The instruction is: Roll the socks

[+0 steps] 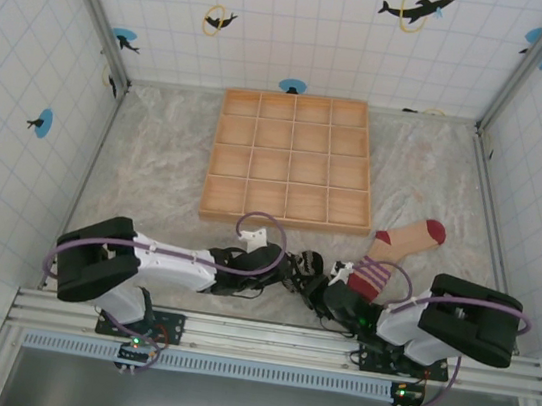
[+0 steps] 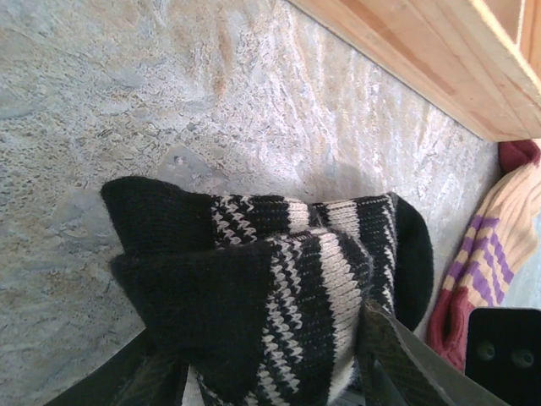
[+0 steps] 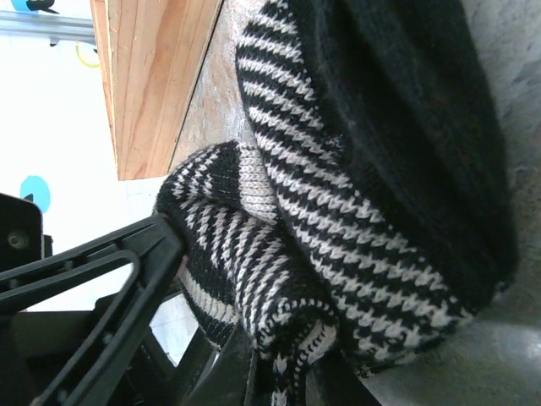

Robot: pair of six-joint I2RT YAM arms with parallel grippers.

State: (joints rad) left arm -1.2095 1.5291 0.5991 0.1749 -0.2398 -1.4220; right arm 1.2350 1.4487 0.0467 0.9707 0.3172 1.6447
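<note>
The black-and-white striped sock (image 2: pixel 287 288) lies bunched on the mat between the two arms. My left gripper (image 2: pixel 270 372) straddles the bundle, and both fingers are closing toward its sides. In the top view the left gripper (image 1: pixel 304 266) meets my right gripper (image 1: pixel 324 289) just below the tray. My right gripper (image 3: pixel 292 381) is shut on a folded edge of the striped sock (image 3: pixel 355 211). The tan sock (image 1: pixel 402 244), with a dark red toe and a striped cuff, lies flat to the right, and part of the tan sock (image 2: pixel 486 254) shows beside the bundle.
A wooden grid tray (image 1: pixel 284 220) sits at the middle of the mat, just beyond the grippers; its edge (image 2: pixel 423 59) runs close past the sock. Tiled walls enclose the mat on three sides. The left arm's finger (image 3: pixel 110 271) reaches in beside the striped sock.
</note>
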